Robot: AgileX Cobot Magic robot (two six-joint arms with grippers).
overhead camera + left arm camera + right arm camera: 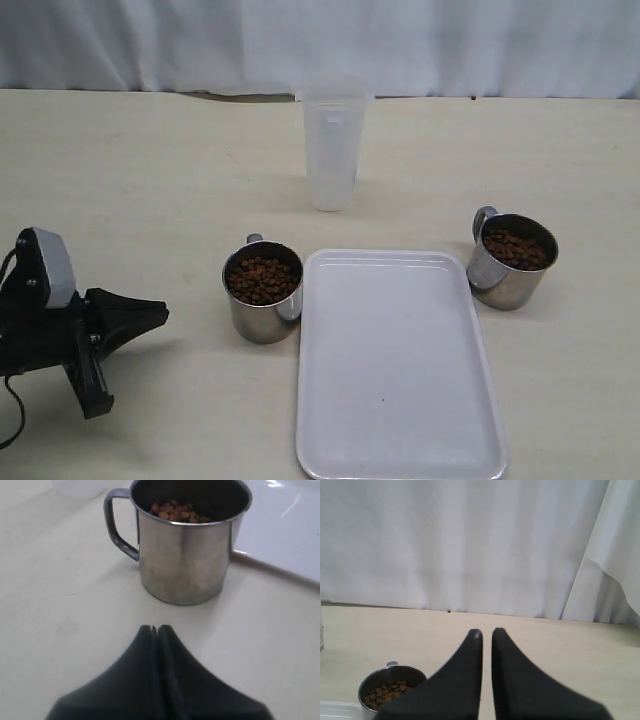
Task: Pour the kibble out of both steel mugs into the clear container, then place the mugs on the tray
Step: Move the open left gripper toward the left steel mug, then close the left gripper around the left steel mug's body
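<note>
White tray [400,380] lies flat, lower centre. Left mug [256,318] stands just beside its left rim, right mug [503,283] off its upper-right corner; both hold brown kibble [262,279]. Container [332,150] stands upper centre, seemingly empty.

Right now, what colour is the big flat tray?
The tray is plain white, best seen in the exterior view.

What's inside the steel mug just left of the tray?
Dark brown kibble in small pellets. They fill a good part of the mug, with their top below the rim.
</note>
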